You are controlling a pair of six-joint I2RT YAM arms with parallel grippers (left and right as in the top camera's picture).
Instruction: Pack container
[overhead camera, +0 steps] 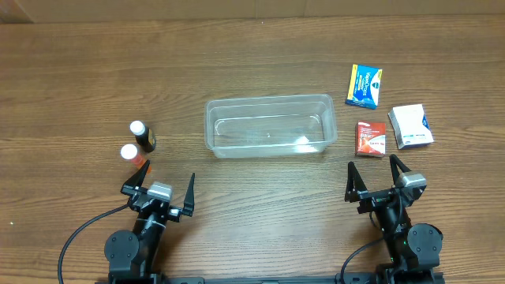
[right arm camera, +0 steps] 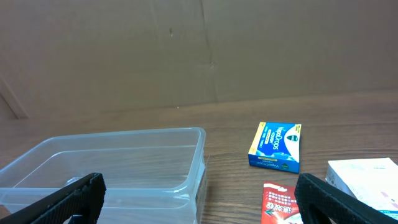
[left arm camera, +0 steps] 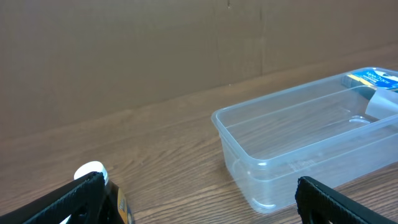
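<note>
Clear plastic container [overhead camera: 268, 99] lies empty mid-frame; our 2 pairs of jaws gape, holding nothing. We should grip the right-hand red box [overhead camera: 370, 138] squarely.

Black left claw [overhead camera: 170, 174], right claw [overhead camera: 372, 162], cables [overhead camera: 79, 229]

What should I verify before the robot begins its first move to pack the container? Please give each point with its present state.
1. The container is upright, open on top, with nothing inside: ok.
2. The left hand is open and empty: ok.
3. The right hand is open and empty: ok.
4. The blue box, red box and white box lie flat to the right of the container, apart from it: ok.
5. The dark bottle and orange bottle sit left of the container, close together: ok.
6. Clearance between the orange bottle and the left hand's outer finger: cannot tell, they look very close.
</note>
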